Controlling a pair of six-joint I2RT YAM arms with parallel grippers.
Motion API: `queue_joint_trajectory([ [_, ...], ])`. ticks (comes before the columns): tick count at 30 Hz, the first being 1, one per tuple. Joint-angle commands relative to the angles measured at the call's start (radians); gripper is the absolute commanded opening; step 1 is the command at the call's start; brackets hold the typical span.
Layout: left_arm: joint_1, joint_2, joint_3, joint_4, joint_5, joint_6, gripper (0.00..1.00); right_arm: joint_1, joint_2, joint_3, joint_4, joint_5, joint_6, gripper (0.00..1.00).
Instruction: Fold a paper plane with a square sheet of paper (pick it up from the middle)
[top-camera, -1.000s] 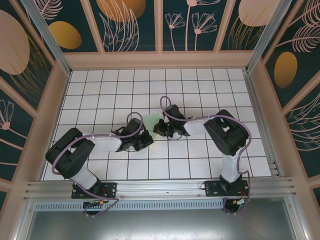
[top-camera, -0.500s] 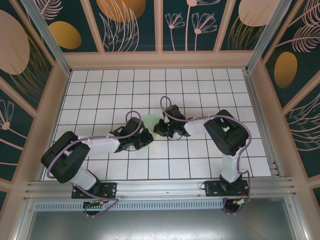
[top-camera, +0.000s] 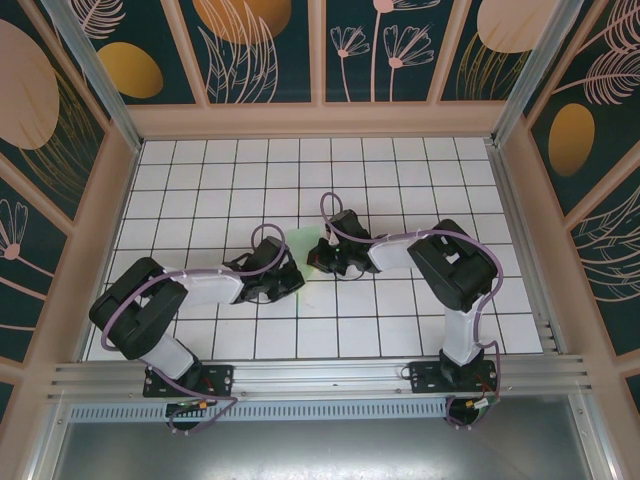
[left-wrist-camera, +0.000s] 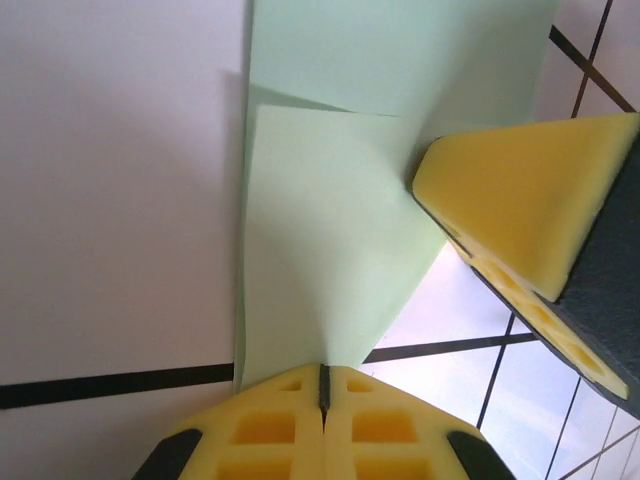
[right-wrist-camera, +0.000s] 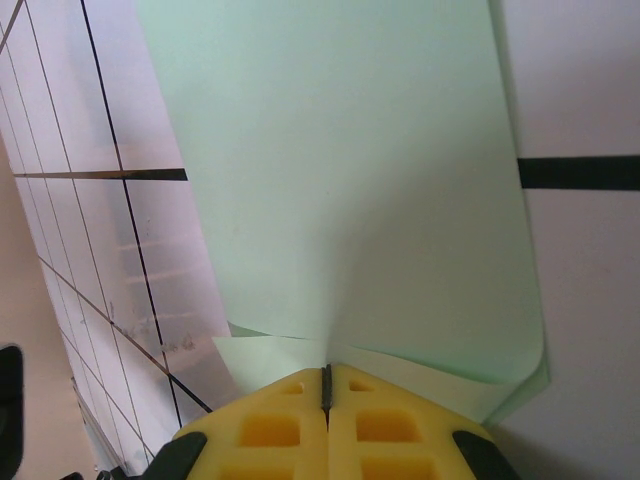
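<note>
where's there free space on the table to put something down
Bare tiles run along the back wall, and in the near strip between the left arm and right arm. Crowded at the centre: the left gripper and right gripper both pinch the green paper there.

**Paper between two grippers at mid-tabletop**

The square sheet of paper lies near the middle of the tabletop, with one flap folded over on top of the rest. The left gripper pinches its near-left edge and the right gripper its right edge, their tips near each other.
</note>
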Motion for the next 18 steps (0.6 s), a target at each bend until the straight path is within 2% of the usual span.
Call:
queue_joint_trajectory([
  [1,-0.005,0.015,-0.04,-0.039,0.008,-0.006,0.02,-0.014,0.025,-0.052,-0.14,0.073,0.003,0.0],
  [6,-0.005,0.012,-0.068,-0.059,-0.002,-0.007,0.0,-0.024,0.007,-0.022,-0.129,0.051,-0.053,0.0],
  [14,-0.006,0.013,-0.065,-0.069,-0.009,0.011,0.0,-0.059,-0.106,0.059,-0.188,0.055,-0.259,0.0],
  [18,-0.005,0.025,-0.047,-0.08,-0.011,0.041,0.0,-0.05,-0.127,0.04,-0.189,0.036,-0.276,0.0],
])
